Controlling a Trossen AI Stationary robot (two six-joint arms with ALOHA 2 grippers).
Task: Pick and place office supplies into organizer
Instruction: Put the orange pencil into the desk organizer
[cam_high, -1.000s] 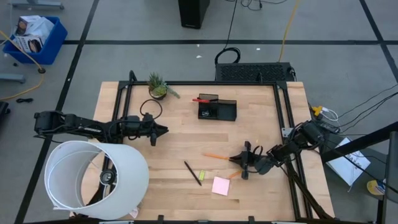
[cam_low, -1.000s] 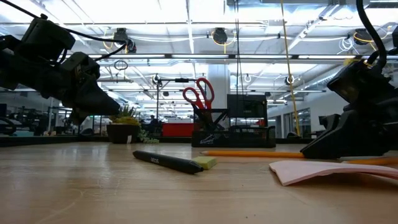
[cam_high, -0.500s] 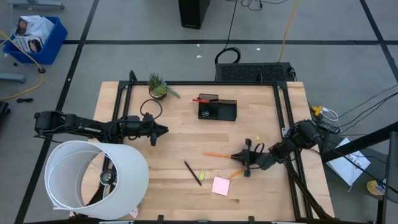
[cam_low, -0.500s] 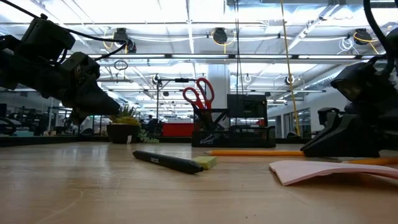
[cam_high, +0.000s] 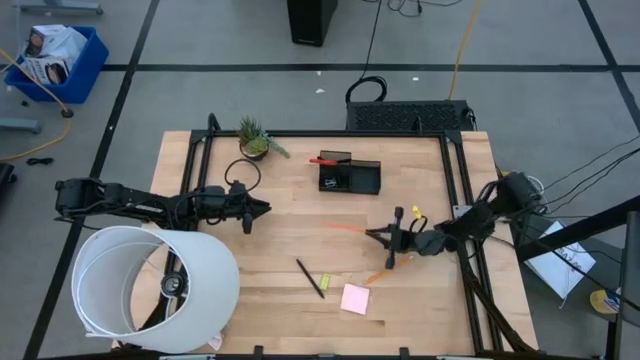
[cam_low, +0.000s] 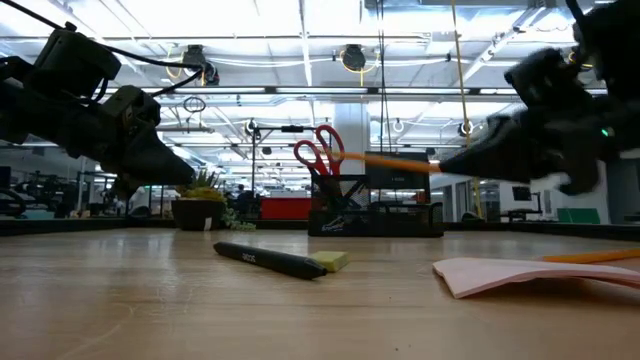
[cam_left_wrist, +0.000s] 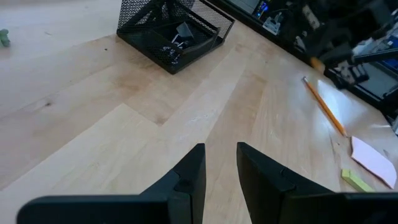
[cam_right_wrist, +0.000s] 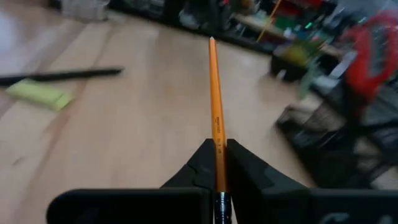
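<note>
Since a second ago the right gripper (cam_high: 385, 238) has come up off the counter (cam_high: 290, 225) with one orange pencil (cam_high: 348, 228) clamped in its jaws, and it now hangs over the right-middle of the counter, between the organizer and the stuff still lying on the wood. The pencil sticks out of the jaws roughly level, tip pointing toward the left side.

Going big to small: one large white cylinder (cam_high: 155, 290) sits at the front left corner. The left gripper (cam_high: 262, 210) hovers over the left half, well apart from everything, jaws a little apart and holding nothing.

One black mesh organizer (cam_high: 350, 176) stands near the back edge, middle of the counter, with one pair of red-handled scissors (cam_low: 320, 150) standing handles-up in its taller compartment. One small potted plant (cam_high: 255, 140) is at the back left.

Still flat on the counter toward the front:
- one pink sticky-note pad (cam_high: 354, 298)
- one black pen (cam_high: 309, 278), just left of the pad
- a second orange pencil (cam_high: 376, 276), just beside the pad's back right corner
- one tiny yellow-green piece (cam_high: 325, 280), right beside the pen

So two pencils total, one in the air and one down, and one of everything else.
</note>
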